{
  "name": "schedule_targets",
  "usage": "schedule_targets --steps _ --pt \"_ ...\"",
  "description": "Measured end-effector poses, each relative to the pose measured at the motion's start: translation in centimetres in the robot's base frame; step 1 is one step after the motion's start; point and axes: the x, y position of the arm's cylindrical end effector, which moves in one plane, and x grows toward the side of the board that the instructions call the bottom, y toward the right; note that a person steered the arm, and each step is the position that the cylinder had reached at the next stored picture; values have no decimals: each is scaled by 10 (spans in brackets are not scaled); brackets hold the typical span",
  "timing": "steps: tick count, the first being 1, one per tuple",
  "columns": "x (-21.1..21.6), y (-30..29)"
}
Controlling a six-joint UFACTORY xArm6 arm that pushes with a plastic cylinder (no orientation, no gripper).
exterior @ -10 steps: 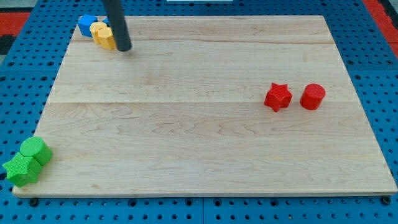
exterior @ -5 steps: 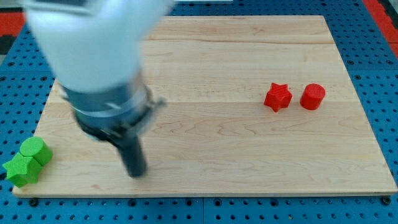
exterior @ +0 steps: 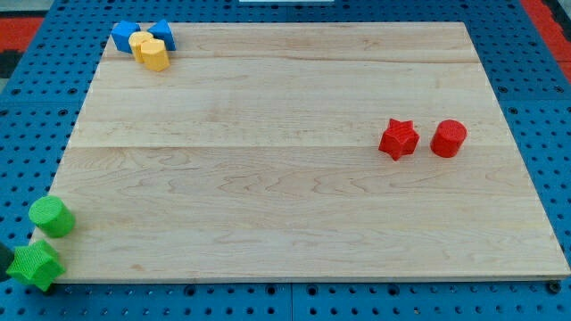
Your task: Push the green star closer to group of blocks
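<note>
The green star (exterior: 35, 264) lies at the board's bottom left corner, partly over the edge. A green cylinder (exterior: 51, 217) stands just above it, a small gap between them. A group of blocks sits at the top left corner: two blue blocks (exterior: 125, 36) (exterior: 162, 33) and two yellow blocks (exterior: 153, 54) (exterior: 140, 40) pressed together. A red star (exterior: 398, 139) and a red cylinder (exterior: 449, 138) sit side by side at the view's right. My dark tip shows at the view's left edge, beside the green star.
The wooden board (exterior: 294, 196) lies on a blue pegboard surface (exterior: 553, 134). The green star is at the board's very edge.
The arm swept from the top left down across the board and only its tip still shows, at the view's left edge. The green star has moved down and apart from the green cylinder.
</note>
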Motion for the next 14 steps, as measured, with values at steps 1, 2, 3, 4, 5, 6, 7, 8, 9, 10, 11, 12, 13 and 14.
schedule_targets --steps 1,2,3,4,5,6,7,8,9,10,11,12,13,14 --pt "1 5" --pt "0 29" --pt "-3 81" --pt "-8 122" --pt "1 151" --pt "-18 206" --pt "-69 210" --pt "-132 160" --pt "-172 165" --pt "-120 194" --pt "-126 227" --pt "-178 195" --pt "-228 116" --pt "-263 106"
